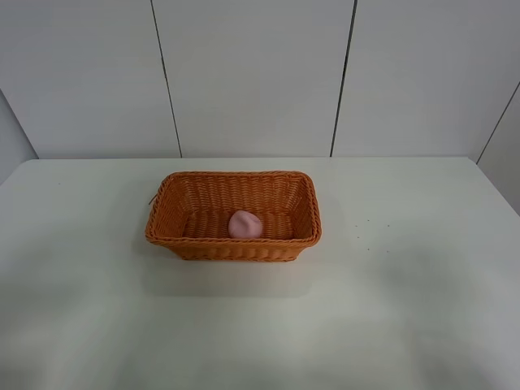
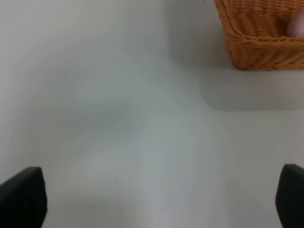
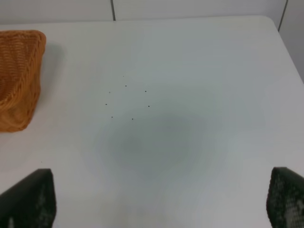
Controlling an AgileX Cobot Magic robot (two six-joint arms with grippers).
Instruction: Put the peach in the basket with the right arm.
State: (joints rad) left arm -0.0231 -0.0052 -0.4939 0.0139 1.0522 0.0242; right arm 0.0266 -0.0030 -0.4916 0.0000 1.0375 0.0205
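Observation:
The pale pink peach (image 1: 244,224) lies inside the orange-brown wicker basket (image 1: 175,195), near its front wall. In the left wrist view a corner of the basket (image 2: 251,47) shows with a sliver of the peach (image 2: 297,24) at the frame's edge. The right wrist view catches only one end of the basket (image 3: 19,80). My left gripper (image 2: 156,199) is open over bare table, its fingertips (image 2: 23,197) wide apart. My right gripper (image 3: 159,199) is open too, holding nothing, fingertips (image 3: 31,199) spread. Neither arm shows in the exterior high view.
The white table (image 1: 406,309) carries the basket at its middle. A few tiny dark specks (image 3: 126,97) dot the surface to the basket's right. A panelled white wall (image 1: 252,73) stands behind the table's back edge.

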